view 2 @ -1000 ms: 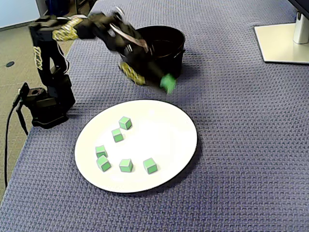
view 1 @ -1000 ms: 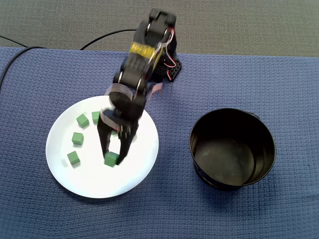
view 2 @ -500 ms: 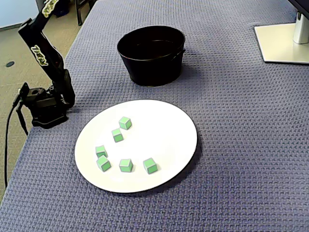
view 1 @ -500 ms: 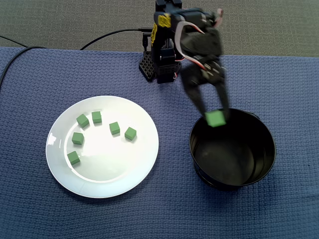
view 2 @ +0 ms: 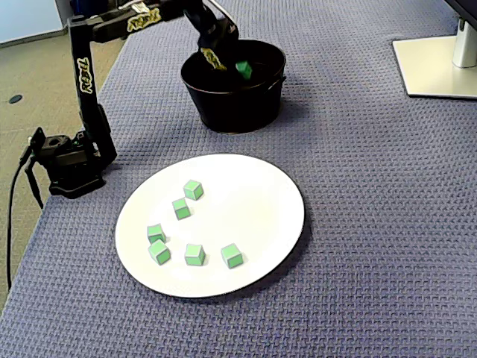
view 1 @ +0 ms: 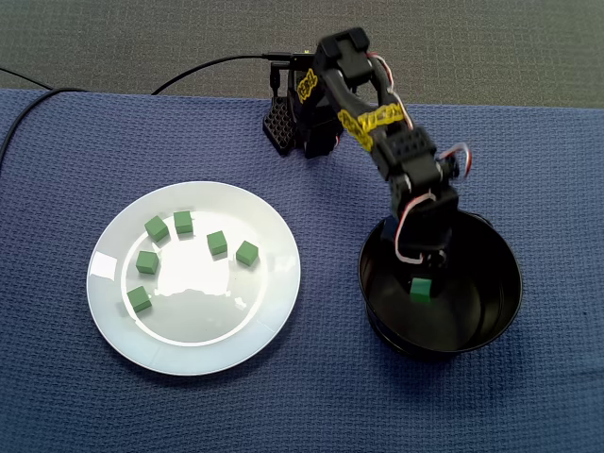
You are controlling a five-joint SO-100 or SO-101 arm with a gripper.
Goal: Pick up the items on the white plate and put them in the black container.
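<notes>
A blue woven cloth covers the table, with grey carpet along the top edge. Six small green cubes lie on the white plate at left. A seventh cube sits inside the black container at right, at the tips of the gripper; whether they clamp it cannot be told.

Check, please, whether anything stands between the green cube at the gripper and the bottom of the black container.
Nothing visible does. The green cube is at the tips of the gripper, inside the rim of the black container, and I see no other thing in the container. Whether the jaws grip the cube, I cannot tell.
</notes>
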